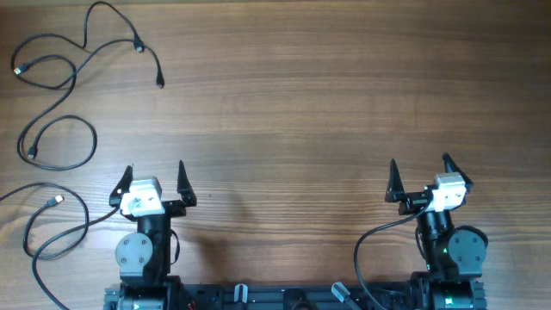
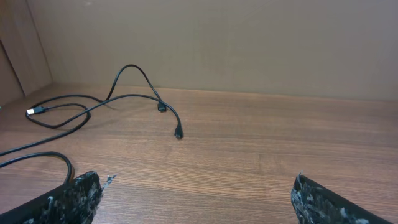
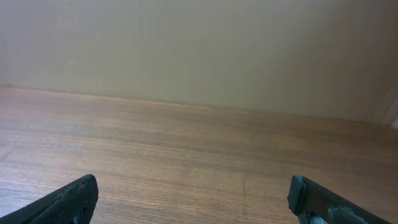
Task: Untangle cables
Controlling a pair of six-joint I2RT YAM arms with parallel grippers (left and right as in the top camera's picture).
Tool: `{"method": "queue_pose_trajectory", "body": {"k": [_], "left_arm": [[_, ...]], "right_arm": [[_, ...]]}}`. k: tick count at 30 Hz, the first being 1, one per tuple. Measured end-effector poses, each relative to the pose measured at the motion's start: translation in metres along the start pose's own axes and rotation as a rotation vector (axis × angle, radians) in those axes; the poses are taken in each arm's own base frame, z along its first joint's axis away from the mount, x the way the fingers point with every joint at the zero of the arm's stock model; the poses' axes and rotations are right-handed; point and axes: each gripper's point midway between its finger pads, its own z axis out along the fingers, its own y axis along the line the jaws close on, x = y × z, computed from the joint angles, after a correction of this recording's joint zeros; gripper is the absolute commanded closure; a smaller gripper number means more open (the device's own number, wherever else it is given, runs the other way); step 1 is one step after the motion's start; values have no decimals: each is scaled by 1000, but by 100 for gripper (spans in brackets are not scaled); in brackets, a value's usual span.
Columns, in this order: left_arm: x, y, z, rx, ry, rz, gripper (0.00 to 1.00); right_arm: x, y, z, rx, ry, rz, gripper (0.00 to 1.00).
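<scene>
Lying on the far left part of the wooden table [image 1: 301, 103], the cables [image 1: 60, 77] are thin black cords spread in loose loops; they cross one another at several places, so the number of separate cords cannot be told.

Plug ends [image 1: 160, 83] counted in the overhead view: five. Two lie near each other at the right of the group; one lies at the left end of the upper loop; one lies inside the oval loop below it; one pale-tipped plug lies nearest the left gripper [image 1: 155, 168]. The left wrist view shows three plug ends: one silver-tipped at the left; two black ones near the middle, close together.

Grippers counted: two, both at the near edge of the table and well apart from each other.

State of the left gripper: jaws spread wide; the gap between the two fingers [image 2: 81, 199] is bare table; nothing is held. One black cord runs just beside the finger on the left of the wrist view; whether it touches that finger cannot be told. The main group of cables lies ahead of this gripper and to its left, apart from it.

State of the right gripper [image 1: 419, 160]: jaws spread wide; nothing is held; its wrist view shows two fingertips and bare table only; it stands well apart from the cables.
</scene>
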Motion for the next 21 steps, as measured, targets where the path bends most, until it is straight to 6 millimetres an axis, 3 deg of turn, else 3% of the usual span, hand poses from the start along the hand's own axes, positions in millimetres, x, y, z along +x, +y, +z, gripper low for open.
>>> {"method": "queue_pose_trajectory", "body": {"k": [21], "left_arm": [[0,0,0,0,0,0,0]], "right_arm": [[0,0,0,0,0,0,0]]}}
